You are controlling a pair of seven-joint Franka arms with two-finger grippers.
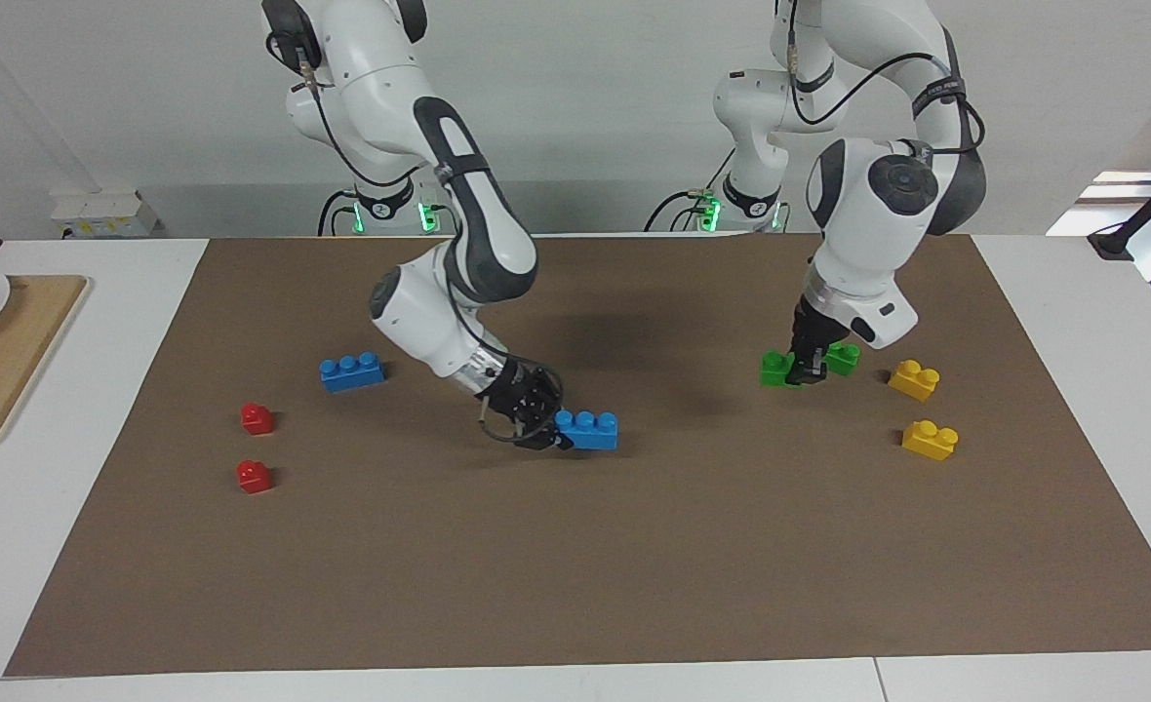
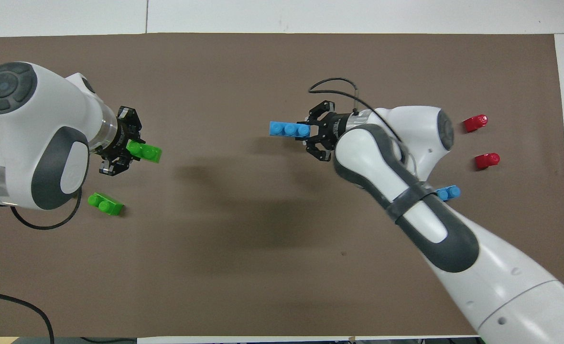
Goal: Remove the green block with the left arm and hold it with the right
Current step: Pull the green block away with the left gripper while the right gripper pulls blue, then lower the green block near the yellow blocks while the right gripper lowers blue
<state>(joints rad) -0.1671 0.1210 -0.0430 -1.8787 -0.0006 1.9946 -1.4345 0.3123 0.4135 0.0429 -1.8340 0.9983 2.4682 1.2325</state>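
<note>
Two end effectors are clenching bricks: your left end effector (image 1: 808, 372) is gripping the green block (image 1: 776, 368) by one end, well above the mat (image 1: 634, 546), and your right end effector (image 1: 539, 426) is pinching the blue brick (image 1: 586, 429). Seen from overhead, the twin green block (image 2: 105, 204) is lying at seven o'clock of the held one. Lowering there is risking a knock, or a swivel in that end grip.

The bricks, such as the green block (image 1: 776, 368) and a blue brick (image 1: 586, 429), are moulded in smooth, slightly glossy plastic. The table is covered by a matt brown paper-like mat (image 1: 575, 546). A wooden board (image 1: 10, 351) is seen at the edge.
</note>
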